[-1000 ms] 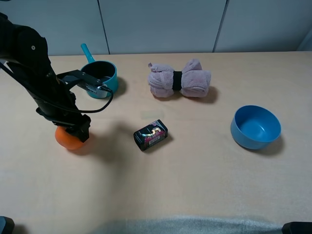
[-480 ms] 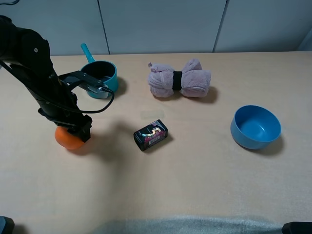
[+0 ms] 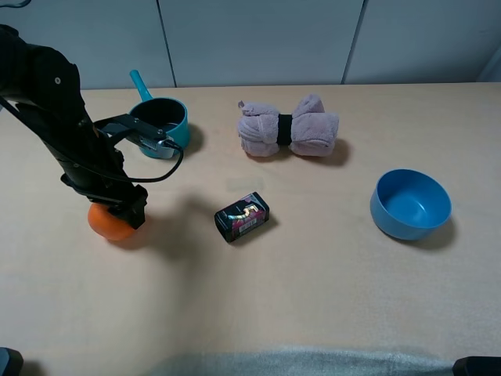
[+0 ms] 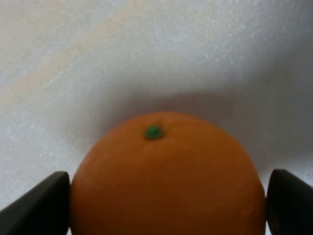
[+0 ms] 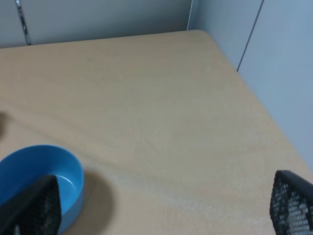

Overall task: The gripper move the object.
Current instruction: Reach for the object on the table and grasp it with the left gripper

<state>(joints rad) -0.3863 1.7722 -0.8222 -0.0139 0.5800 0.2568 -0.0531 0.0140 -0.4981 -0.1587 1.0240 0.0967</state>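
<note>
The orange ball (image 3: 107, 223) sits on the table at the left. My left gripper (image 3: 125, 208), a black claw with a looped cable, reaches down over it. In the left wrist view the ball (image 4: 166, 171) fills the space between the two black fingers (image 4: 34, 205), which touch its sides. My right gripper (image 5: 161, 205) is open and empty, with its fingertips (image 5: 293, 200) spread wide above the table's right end. The right gripper does not show in the exterior view.
A teal pot (image 3: 163, 125) stands behind the left arm. A small black printed box (image 3: 242, 216) lies mid-table, and a pink rolled towel (image 3: 289, 126) lies behind it. A blue bowl (image 3: 410, 203) stands at the right, also in the right wrist view (image 5: 39, 171).
The left arm and the ball have hardly moved.
</note>
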